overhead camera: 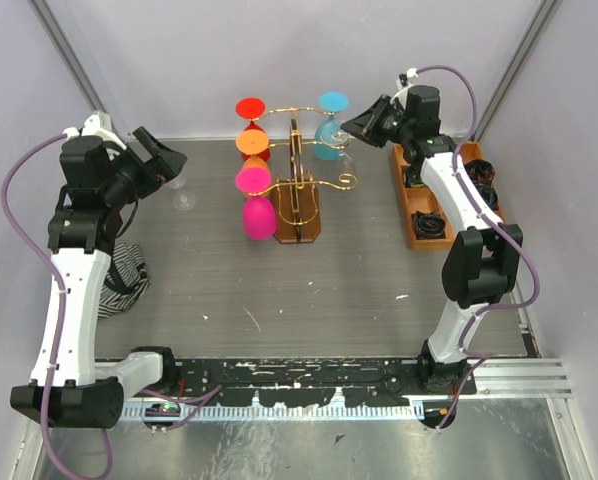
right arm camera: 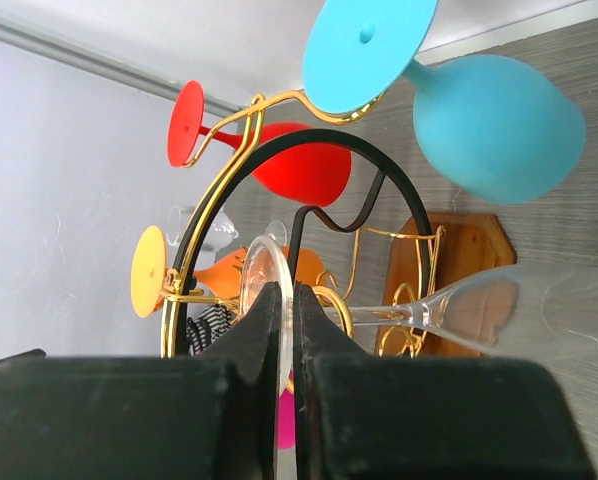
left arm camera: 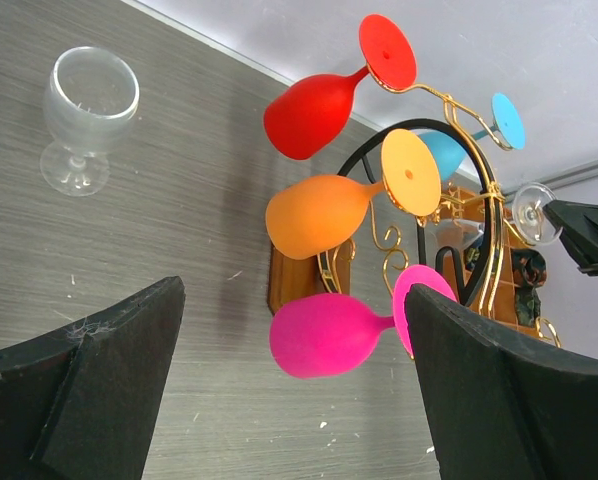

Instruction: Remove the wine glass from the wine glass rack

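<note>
The right tool (right arm camera: 286,300) is pinching the flat foot of the clear glass (right arm camera: 499,315), which is hanging on the rack (right arm camera: 459,250), so it can slide off. The left tool (left arm camera: 291,300) is hovering, spread wide.

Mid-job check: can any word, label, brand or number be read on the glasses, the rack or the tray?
None: no readable text in any view.
Plain, unprinted: red wine glass, orange wine glass, pink wine glass, blue wine glass, clear hanging wine glass.
No label visible: wine glass rack.
Too small to tell any marking: contents of the compartment tray.
</note>
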Controlling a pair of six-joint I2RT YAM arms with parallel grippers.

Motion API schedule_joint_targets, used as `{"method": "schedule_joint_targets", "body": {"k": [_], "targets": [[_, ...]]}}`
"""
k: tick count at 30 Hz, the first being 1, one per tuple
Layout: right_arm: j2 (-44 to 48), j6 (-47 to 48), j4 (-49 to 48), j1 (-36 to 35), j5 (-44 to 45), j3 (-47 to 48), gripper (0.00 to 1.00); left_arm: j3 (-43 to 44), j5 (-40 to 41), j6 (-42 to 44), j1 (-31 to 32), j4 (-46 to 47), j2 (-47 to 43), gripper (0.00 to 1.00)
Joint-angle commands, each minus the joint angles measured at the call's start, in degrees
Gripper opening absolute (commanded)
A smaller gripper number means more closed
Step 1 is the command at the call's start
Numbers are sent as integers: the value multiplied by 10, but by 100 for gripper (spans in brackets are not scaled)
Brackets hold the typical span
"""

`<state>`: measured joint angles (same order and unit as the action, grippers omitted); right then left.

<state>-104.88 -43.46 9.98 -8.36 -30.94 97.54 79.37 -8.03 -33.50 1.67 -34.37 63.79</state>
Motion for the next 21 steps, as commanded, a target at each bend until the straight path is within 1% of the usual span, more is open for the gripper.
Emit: {"method": "schedule_joint_targets", "body": {"k": [1,9,17,21], "targets": [[64,20,-5,-10,9,-14,1,-8,-2,12,1,-12,-11,98],[110,26,-2,25,3,-63,1,-12,-3,11,1,-11,-13,98],[146,24,2,26,-33,-110,1,-15,-7,8,1,-11,-9,98],[153,3,-27,23,-59,-136,1,-18,-8,6,1,-9,-7,98]]}}
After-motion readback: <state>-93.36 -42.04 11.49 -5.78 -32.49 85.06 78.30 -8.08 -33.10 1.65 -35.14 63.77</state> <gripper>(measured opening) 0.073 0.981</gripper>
